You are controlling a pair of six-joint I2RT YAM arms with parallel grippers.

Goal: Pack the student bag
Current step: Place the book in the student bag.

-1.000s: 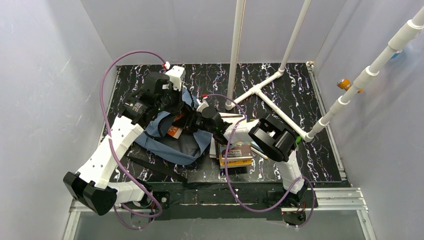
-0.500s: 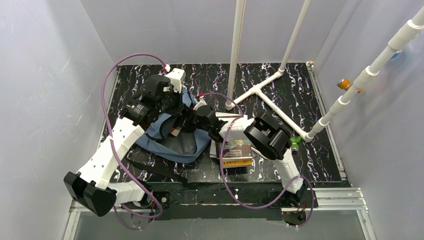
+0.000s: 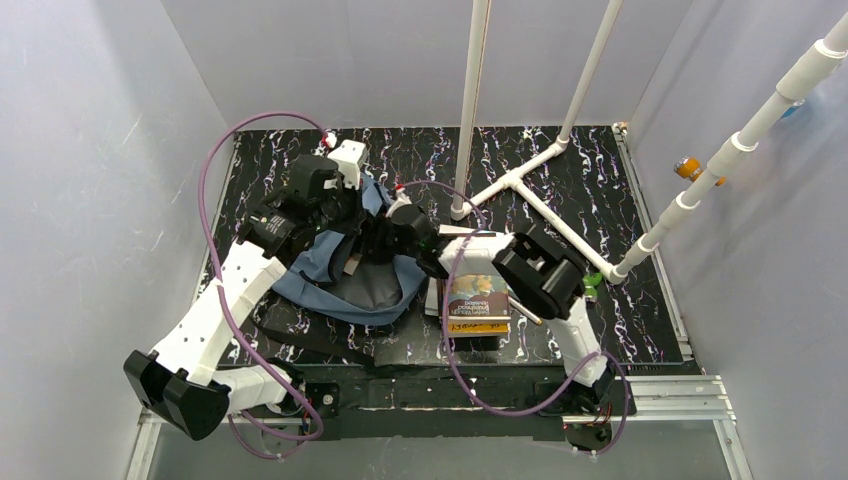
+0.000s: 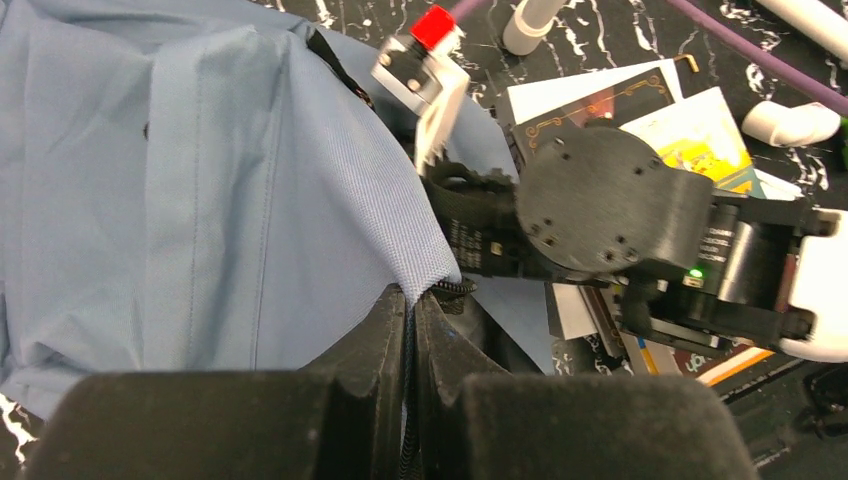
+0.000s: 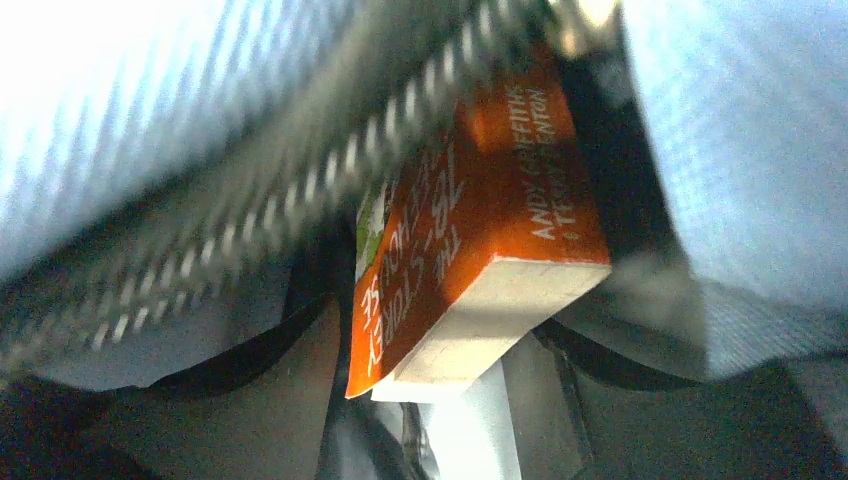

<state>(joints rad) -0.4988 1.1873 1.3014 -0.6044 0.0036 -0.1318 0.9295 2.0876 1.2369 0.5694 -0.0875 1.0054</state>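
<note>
The student bag (image 3: 340,282) is a slate-blue backpack lying left of centre on the black table. My left gripper (image 3: 343,213) is shut on the bag's upper zipper edge and holds the opening up. In the left wrist view the fingertips (image 4: 410,308) pinch the blue fabric (image 4: 200,180) and zipper tape. My right gripper (image 3: 376,243) reaches into the opening. In the right wrist view my right gripper (image 5: 440,385) is part open at an orange book (image 5: 480,190), with bag fabric (image 5: 730,150) and zipper teeth (image 5: 300,210) around it. The book is almost hidden from above.
A stack of books (image 3: 475,300) lies right of the bag, under the right arm; it also shows in the left wrist view (image 4: 690,130). A white pipe frame (image 3: 530,185) stands at the back right. A dark strap (image 3: 310,338) trails toward the near edge. Purple cables loop over both arms.
My right gripper has opened wider in the bag at the orange book, which now shows less from above. My left gripper still holds the bag's edge.
</note>
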